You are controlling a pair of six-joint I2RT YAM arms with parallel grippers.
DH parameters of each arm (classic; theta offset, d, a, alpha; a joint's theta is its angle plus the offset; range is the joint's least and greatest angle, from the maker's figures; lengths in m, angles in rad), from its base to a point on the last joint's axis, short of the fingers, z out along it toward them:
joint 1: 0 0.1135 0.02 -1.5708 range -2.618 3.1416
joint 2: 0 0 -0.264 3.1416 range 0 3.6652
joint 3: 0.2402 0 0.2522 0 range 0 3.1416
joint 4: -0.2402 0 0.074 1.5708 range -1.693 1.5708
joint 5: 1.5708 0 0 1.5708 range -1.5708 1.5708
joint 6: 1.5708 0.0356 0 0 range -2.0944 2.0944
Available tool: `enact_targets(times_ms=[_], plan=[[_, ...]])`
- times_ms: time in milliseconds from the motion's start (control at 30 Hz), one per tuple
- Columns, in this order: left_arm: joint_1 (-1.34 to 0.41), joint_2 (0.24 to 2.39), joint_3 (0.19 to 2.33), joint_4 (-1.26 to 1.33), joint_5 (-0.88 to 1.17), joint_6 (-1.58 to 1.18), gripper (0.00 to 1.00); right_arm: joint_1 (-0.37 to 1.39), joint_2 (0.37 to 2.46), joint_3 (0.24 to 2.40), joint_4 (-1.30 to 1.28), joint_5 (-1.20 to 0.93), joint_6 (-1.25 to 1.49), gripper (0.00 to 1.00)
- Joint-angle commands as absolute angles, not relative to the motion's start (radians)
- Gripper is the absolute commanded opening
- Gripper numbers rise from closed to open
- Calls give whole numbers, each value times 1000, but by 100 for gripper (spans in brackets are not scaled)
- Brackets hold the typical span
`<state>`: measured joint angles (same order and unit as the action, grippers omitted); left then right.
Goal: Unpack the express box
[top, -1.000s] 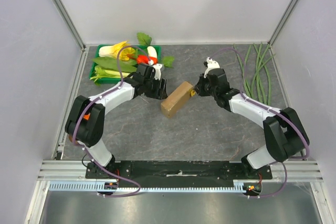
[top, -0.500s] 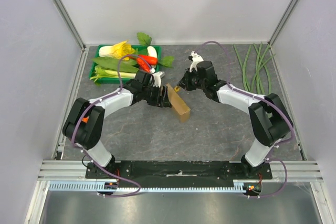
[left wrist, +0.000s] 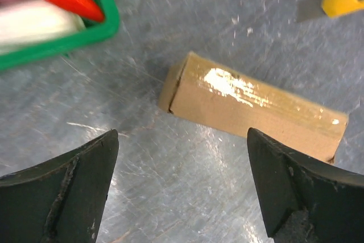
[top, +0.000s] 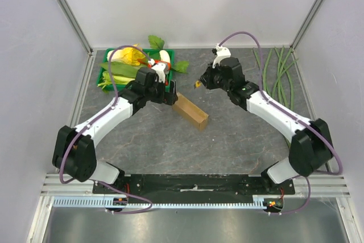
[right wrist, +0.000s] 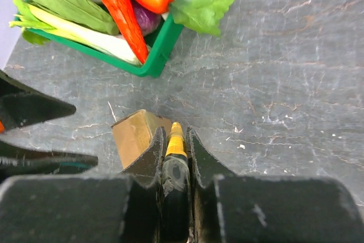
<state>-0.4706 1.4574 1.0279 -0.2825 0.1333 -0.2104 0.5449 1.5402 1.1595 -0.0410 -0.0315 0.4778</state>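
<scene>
A small oblong box of plain brown cardboard (top: 190,112) is shown lying flat on a grey, stone-patterned tabletop (top: 227,140). It is placed just beside the near right corner of a green plastic tray (right wrist: 152,68), with a narrow gap of table left between them. The box is closed, and a glossy strip is seen along its top face. The tray is filled with leafy and red-orange vegetables (right wrist: 68,4).

The left gripper (left wrist: 181,136) is held above the table beside that same tray corner, over the end of the box. Its black jaws are spread wide and nothing is gripped.

The right gripper (right wrist: 175,134) is positioned to the right of the tray. Its jaws are closed tightly on a black-bodied, yellow-tipped cutter (right wrist: 176,147), which is aimed at the box end nearest the tray. The tip is not touching the cardboard.

A bundle of long green beans (top: 278,78) is laid out well apart from the tray, far to its right.
</scene>
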Motion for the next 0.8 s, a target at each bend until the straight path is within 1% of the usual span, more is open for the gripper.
enact_targets(times_ms=[0, 33, 100, 133, 233, 267, 333, 367, 400, 500, 767], plan=[[-462, 1396, 1115, -226, 32, -140, 100, 543, 1425, 1172, -110, -44, 376, 0], [-456, 1402, 1130, -218, 37, -127, 100, 543, 1410, 1158, -126, -105, 355, 0], [-449, 1413, 1178, -204, 60, -124, 99, 551, 1368, 1116, -152, -162, 292, 0], [-440, 1430, 1190, -195, 66, -129, 99, 560, 1356, 1100, -173, -179, 275, 0], [-414, 1475, 1232, -138, 167, -161, 100, 607, 1307, 1028, -186, -207, 238, 0], [-413, 1492, 1247, -141, 237, -166, 100, 644, 1290, 1014, -187, -204, 235, 0], [-411, 1544, 1324, -182, 293, -173, 97, 682, 1279, 976, -184, -193, 229, 0], [-411, 1604, 1350, -201, 358, -176, 95, 715, 1275, 965, -178, -177, 235, 0], [-411, 1632, 1395, -239, 395, -178, 89, 724, 1275, 944, -172, -173, 242, 0], [-414, 1726, 1440, -262, 492, -202, 83, 749, 1279, 901, -120, -158, 279, 0], [-468, 1789, 1365, -199, 543, -155, 82, 759, 1275, 835, -112, -8, 319, 0]])
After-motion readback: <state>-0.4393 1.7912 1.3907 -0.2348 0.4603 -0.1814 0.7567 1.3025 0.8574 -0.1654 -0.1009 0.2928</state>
